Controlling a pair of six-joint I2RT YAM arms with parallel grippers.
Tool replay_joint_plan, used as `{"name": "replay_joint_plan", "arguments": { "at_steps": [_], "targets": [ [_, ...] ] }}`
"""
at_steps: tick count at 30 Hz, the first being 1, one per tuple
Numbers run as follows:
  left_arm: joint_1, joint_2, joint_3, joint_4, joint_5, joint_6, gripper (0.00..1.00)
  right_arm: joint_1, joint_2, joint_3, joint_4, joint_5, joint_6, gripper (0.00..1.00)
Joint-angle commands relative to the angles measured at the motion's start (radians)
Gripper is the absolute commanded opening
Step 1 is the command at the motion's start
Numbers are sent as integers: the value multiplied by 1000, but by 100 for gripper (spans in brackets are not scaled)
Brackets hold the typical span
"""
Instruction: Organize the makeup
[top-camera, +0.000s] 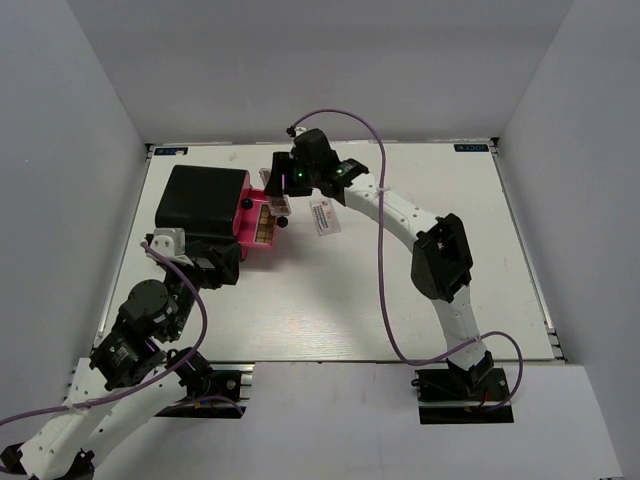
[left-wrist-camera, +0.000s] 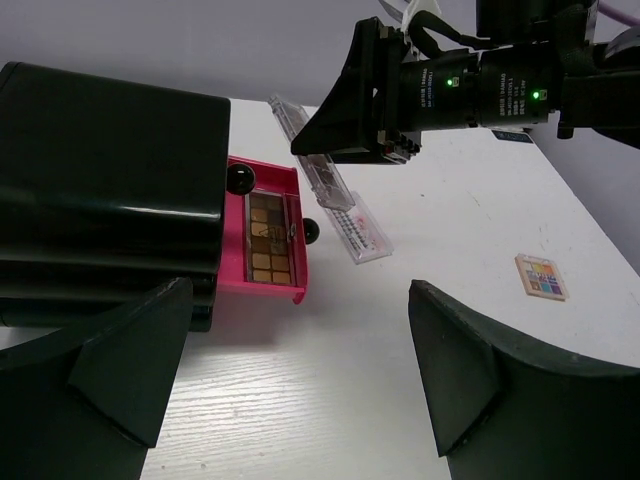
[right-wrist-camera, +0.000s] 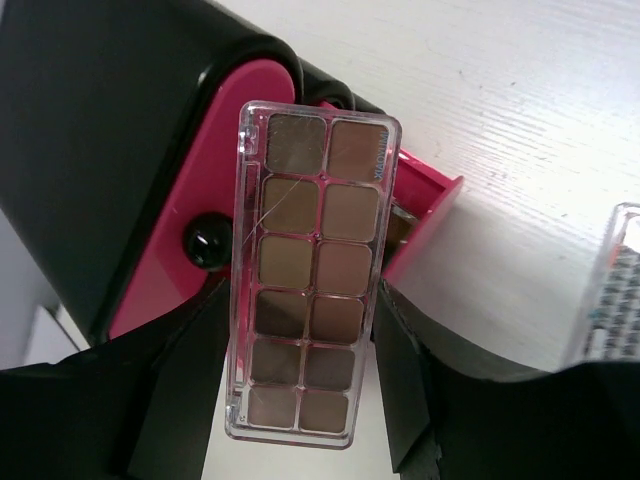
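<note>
My right gripper (top-camera: 283, 198) is shut on a long brown eyeshadow palette (right-wrist-camera: 305, 270) and holds it just above the open pink drawer (right-wrist-camera: 425, 212) of the black-and-pink case (top-camera: 203, 200). A second brown palette (left-wrist-camera: 270, 238) lies inside that drawer. The held palette also shows in the left wrist view (left-wrist-camera: 322, 170). The white-pink flat packet (top-camera: 323, 217) lies on the table right of the drawer. A small square multicoloured palette (left-wrist-camera: 541, 276) lies further right. My left gripper (left-wrist-camera: 300, 400) is open and empty in front of the case. No lipstick tubes are in view.
The case's drawers have round black knobs (left-wrist-camera: 240, 180). The right arm (top-camera: 400, 215) reaches across the middle of the white table (top-camera: 330, 300). White walls close the table in at the back and sides.
</note>
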Motion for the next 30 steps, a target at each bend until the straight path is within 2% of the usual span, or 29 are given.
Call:
{"name": "replay_joint_plan", "arguments": {
  "at_steps": [1,7,27,30],
  "targets": [
    [1,6,-3,-1,-28,-7,98,19,8,75,68,73,154,0],
    [1,0,-3,-2,-34,-9,98,49,38,81,42,108,224,0],
    [1,-4,-5,-4,-37,-12,98,83,66,32,62,111,217,0],
    [1,-5,-3,-2,-36,-11,98,85,65,25,63,111,215,8]
  ]
}}
